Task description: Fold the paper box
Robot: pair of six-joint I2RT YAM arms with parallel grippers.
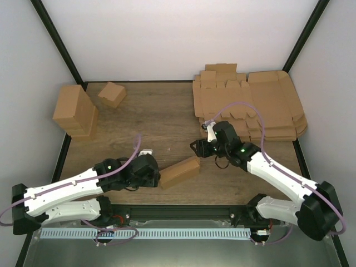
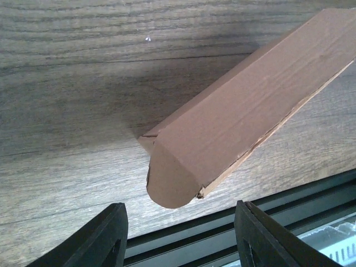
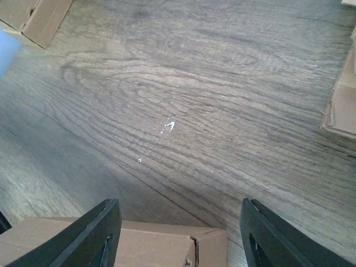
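The paper box (image 1: pixel 179 171) lies on the wooden table as a long, mostly closed brown carton, angled up to the right. In the left wrist view (image 2: pixel 245 105) its near end shows a rounded flap (image 2: pixel 172 181) standing slightly off the body. My left gripper (image 1: pixel 157 178) is at the box's left end, open and empty, with the flap just ahead of the jaws (image 2: pixel 181 239). My right gripper (image 1: pixel 196 148) hovers above the box's right end, open and empty (image 3: pixel 181 233). The box's top (image 3: pixel 139 245) shows between its fingers.
A stack of large flat cardboard sheets (image 1: pixel 250 103) lies at the back right, its edge showing in the right wrist view (image 3: pixel 342 105). A tall cardboard block (image 1: pixel 75 111) and a small folded box (image 1: pixel 112 94) stand at the back left. A black rail (image 2: pixel 250 222) runs along the near edge.
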